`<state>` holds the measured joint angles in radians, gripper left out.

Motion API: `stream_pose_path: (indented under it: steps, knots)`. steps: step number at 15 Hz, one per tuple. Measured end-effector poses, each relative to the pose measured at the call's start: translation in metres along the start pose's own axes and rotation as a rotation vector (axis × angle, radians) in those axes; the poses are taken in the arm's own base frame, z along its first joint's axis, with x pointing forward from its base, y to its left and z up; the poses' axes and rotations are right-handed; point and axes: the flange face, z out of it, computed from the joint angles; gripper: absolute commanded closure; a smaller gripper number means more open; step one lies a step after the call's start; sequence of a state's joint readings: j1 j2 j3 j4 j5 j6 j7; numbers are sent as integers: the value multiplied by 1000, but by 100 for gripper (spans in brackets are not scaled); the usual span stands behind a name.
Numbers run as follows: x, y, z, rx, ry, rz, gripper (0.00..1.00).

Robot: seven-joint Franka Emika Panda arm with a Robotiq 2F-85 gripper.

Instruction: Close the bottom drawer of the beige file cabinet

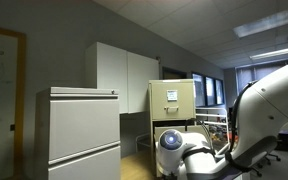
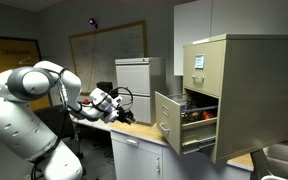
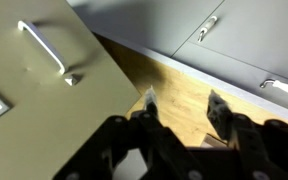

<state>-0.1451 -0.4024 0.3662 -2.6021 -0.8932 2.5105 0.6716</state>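
Note:
The beige file cabinet (image 2: 246, 90) stands on a wooden counter and also shows in an exterior view (image 1: 172, 98), with a white label on its upper drawer. Its bottom drawer (image 2: 169, 122) is pulled out, with red items inside. In the wrist view the drawer's plain beige front (image 3: 54, 95) with a metal handle fills the left side. My gripper (image 3: 184, 105) is open and empty, with its fingers over the wooden counter just beside the drawer front. In an exterior view my gripper (image 2: 127, 113) hovers a short way in front of the open drawer, not touching it.
A wider grey-white cabinet (image 2: 139, 75) stands behind my gripper and also shows in an exterior view (image 1: 79, 130). White wall cupboards (image 1: 124, 75) hang above. White cupboard doors with handles (image 3: 224, 40) lie beyond the wooden counter (image 3: 184, 85). My arm's bulk (image 2: 29, 110) fills the side.

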Motion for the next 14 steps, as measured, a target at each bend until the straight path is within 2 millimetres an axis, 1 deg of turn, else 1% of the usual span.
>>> stream_pose_path:
  steps: [1, 2, 3, 4, 7, 10, 12, 14]
  knots:
    - [2, 3, -1, -39, 13, -31, 81]
    - [4, 6, -1, -83, 24, -65, 90]
    - [4, 10, 0, -133, 36, -105, 96]
    - [4, 14, 1, -186, 44, -142, 99]
    - [-2, 23, 13, -352, 47, -245, 100]
    - [-5, 30, 30, -507, 79, -335, 100]
    - [-4, 32, 47, -533, 107, -355, 100]
    - [4, 32, 69, -504, 115, -334, 100]
